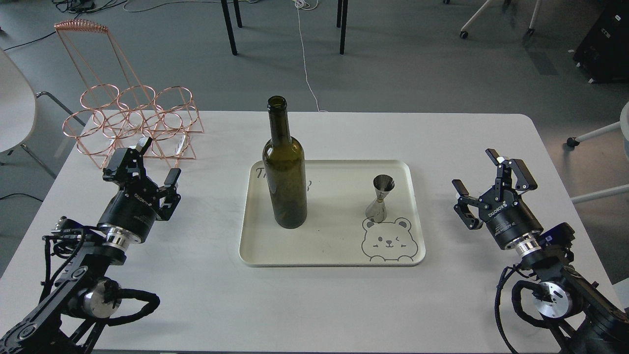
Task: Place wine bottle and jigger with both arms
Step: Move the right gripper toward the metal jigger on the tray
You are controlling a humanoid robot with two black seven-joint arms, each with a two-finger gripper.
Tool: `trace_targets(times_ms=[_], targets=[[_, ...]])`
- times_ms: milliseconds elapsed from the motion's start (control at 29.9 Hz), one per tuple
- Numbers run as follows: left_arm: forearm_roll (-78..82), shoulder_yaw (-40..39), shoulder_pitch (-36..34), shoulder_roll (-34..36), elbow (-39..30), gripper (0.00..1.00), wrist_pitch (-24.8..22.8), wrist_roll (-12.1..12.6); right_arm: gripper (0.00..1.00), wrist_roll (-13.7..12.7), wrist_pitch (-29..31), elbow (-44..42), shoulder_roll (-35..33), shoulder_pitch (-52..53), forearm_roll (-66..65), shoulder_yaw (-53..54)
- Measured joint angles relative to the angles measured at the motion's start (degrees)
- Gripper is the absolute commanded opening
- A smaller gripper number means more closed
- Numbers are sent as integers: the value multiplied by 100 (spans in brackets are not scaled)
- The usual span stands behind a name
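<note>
The dark green wine bottle (285, 167) stands upright on the left half of a cream tray (275, 253). The steel jigger (381, 199) stands upright on the tray's right half, just above a bear drawing. My left gripper (158, 160) hovers over the table left of the tray, open and empty, well apart from the bottle. My right gripper (475, 170) is over the table right of the tray, open and empty, clear of the jigger.
A copper wire bottle rack (130, 118) stands at the table's back left, just behind my left gripper. The white table (314, 305) has its far edge behind the bottle. Chair legs and cables lie on the floor beyond.
</note>
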Motion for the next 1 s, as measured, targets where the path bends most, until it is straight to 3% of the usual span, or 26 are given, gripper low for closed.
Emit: trace_targets(times_ms=[335,670,770,1004], targets=[[-70,36,64,0,-124,98,323,-102,99,73,0,142,-371,0,-379,50],[-28,120,16,152,-127,98,346,-466,99,208,-34,1814,-1538,-323,-3218,-8],[-11,185,19,178,-127,98,351,-480,99,209,-486,2158,-1604,-453,-4513,-141],[-13,287,32,185,-193,98,339,-483,99,209,-2909,2156,-1280,-320,-7355,-1002]])
